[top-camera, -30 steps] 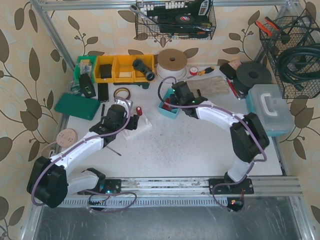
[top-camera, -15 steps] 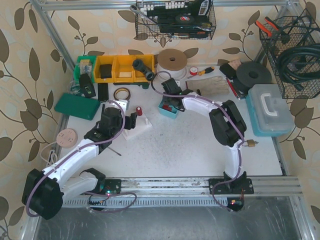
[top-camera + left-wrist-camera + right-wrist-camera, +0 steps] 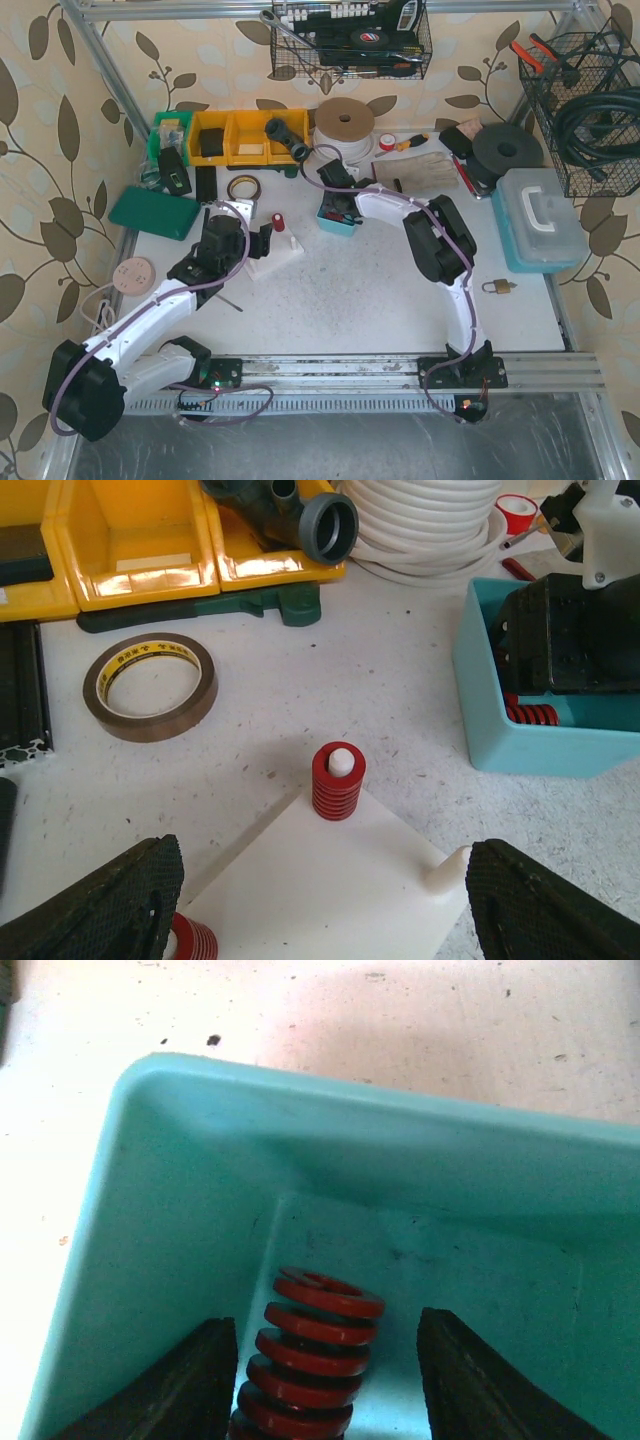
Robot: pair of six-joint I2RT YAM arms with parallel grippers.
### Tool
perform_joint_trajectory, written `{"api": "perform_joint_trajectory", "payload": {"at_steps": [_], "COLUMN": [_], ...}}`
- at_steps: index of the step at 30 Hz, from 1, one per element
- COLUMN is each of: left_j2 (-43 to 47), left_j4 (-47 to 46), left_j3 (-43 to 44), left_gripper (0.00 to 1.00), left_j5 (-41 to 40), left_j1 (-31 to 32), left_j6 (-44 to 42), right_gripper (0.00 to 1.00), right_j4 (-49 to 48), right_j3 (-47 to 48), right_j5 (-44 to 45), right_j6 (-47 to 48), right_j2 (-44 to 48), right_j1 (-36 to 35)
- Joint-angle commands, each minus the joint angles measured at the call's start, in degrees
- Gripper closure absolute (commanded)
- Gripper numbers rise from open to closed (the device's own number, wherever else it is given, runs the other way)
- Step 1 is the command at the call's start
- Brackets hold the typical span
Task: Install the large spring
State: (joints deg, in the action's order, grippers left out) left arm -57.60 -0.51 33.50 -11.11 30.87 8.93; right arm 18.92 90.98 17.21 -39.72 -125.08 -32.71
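While the right gripper (image 3: 325, 1370) is lowered into the teal bin (image 3: 180, 1160), its two black fingers (image 3: 200, 1380) stand apart, one on each side of a red coil spring (image 3: 315, 1345). The spring lies on the floor of the bin, close to the corner. It looks very close to the left-hand finger in the right wrist view, and on the other side a narrow gap is visible, so the jaws are not clamped on it. From the left wrist view, the black body of this gripper fills the bin and some more red coils (image 3: 530, 718) show under it.

The left gripper (image 3: 325, 905) hovers over a white base plate (image 3: 300, 860) with its padded fingers (image 3: 100, 900) wide apart and nothing between them. On the plate, a small red spring (image 3: 338, 782) already sits upright on a white peg at the far corner. A second red spring (image 3: 190, 940) is at the near left edge, partly hidden by the finger. One rounded white peg (image 3: 450, 868) at the right corner is bare.

The plate is on the white table (image 3: 380, 290), just left of the teal bin. Behind it lie a brown tape roll (image 3: 150, 685), yellow bins (image 3: 140, 540) and a coil of white hose (image 3: 430, 530). A brass padlock (image 3: 497, 288) lies well apart, on the right side of the table.
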Motion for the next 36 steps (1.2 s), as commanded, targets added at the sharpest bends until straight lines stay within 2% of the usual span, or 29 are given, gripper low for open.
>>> {"api": "perform_joint_trajectory", "payload": {"at_steps": [1,8,13,21,32,36], "left_j2": [1.8,2.3,2.8,3.7,4.1,3.9], "left_j4": [-1.2,-0.9,-0.7,-0.7,-0.6,-0.4], "left_j3": [0.2,0.2,0.2,0.1,0.0,0.1], "left_gripper": [0.20,0.20,0.20,0.20,0.20,0.19], "left_j5": [-1.6,-1.9,-2.2,-2.5,-2.8,-3.0], "left_j1": [0.8,1.0,1.1,1.5,1.8,1.7], "left_j6": [-1.1,-1.3,-1.4,-1.5,-1.5,-1.5], "right_gripper": [0.48,0.57,0.71,0.66,0.86,0.91], "right_j4": [3.4,7.4,8.5,9.5,3.0,-0.8], "right_j3": [0.9,3.2,4.0,6.1,3.0,0.4], "right_j5": [1.1,4.6,4.5,2.5,2.8,1.4], "right_j6": [-4.1,-3.2,-3.9,-5.7,-0.1,1.8], "right_j2": [-4.9,-5.6,-6.4,-8.6,0.0,4.0], "right_j1": [0.6,0.8,1.0,1.0,1.0,1.0]}}
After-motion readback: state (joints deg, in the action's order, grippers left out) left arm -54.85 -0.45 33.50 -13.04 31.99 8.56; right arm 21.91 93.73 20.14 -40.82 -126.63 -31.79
